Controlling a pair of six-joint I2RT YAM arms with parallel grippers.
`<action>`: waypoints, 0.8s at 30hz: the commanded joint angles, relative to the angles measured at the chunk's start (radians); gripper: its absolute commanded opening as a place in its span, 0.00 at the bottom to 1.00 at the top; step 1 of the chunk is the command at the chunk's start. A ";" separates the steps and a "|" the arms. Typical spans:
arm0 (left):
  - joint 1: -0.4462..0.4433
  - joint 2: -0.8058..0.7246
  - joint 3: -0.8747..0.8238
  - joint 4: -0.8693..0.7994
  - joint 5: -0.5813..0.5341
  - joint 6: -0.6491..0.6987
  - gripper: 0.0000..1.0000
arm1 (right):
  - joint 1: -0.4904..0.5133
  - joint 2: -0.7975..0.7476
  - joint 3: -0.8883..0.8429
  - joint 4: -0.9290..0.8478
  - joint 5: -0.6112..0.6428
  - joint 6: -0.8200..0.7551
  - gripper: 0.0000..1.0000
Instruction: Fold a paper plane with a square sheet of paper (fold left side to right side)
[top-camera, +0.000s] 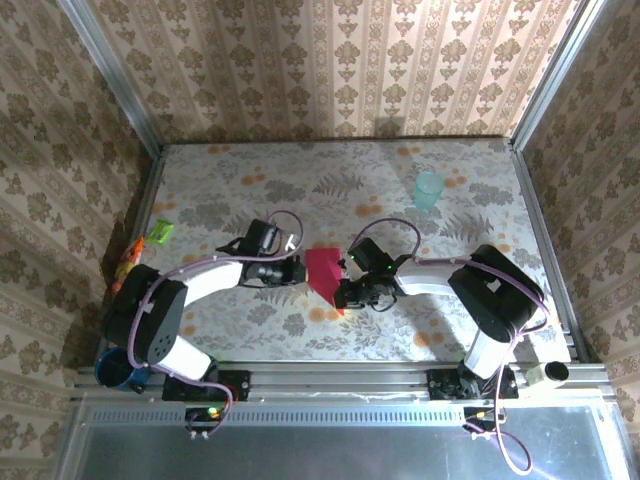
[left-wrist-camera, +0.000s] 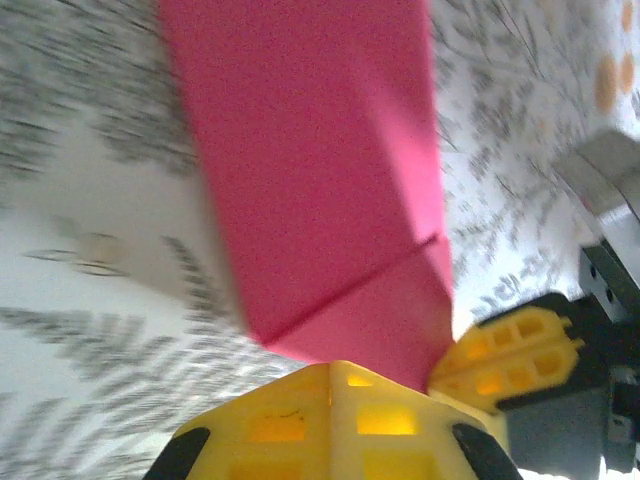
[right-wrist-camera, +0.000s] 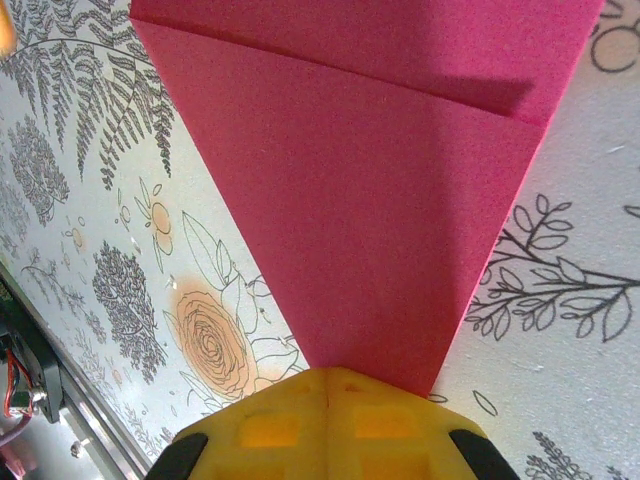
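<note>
The magenta paper (top-camera: 325, 272) is lying mid-table between the two arms, already creased into a shape that is narrowing to a point at its near end, with one fold line crossing it in both wrist views. The left gripper (left-wrist-camera: 330, 400) is showing its yellow fingers drawn together with the paper's corner running in at their tips, so it is looking clamped on that corner. The right gripper (right-wrist-camera: 328, 400) is likewise closed, and the pointed end is disappearing into it, so I am judging it pinched on the point. To bring the left side over to the right well, the right claw should be acting as the anchor, keeping the point flat on the table (top-camera: 260, 325). The left one should be lifting its side low and sweeping it across, lining the edges up before anything is pressed. Pulling with both at once is risking a tear or a skewed crease. No brand, label or writing is showing on the paper or grippers. The small green and orange packets (top-camera: 160, 232) at the table's left edge are appearing too small to read, and the teal cup (top-camera: 428, 188) is standing plain, well apart.
</note>
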 joint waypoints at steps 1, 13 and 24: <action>-0.061 0.028 0.026 0.042 0.027 -0.019 0.02 | 0.002 0.015 -0.043 -0.093 0.042 0.006 0.00; -0.134 0.195 0.098 0.100 0.017 -0.050 0.01 | 0.001 0.019 -0.045 -0.046 0.005 0.025 0.00; -0.135 0.238 0.043 0.053 -0.039 -0.055 0.00 | 0.000 -0.036 -0.008 0.046 -0.063 0.048 0.00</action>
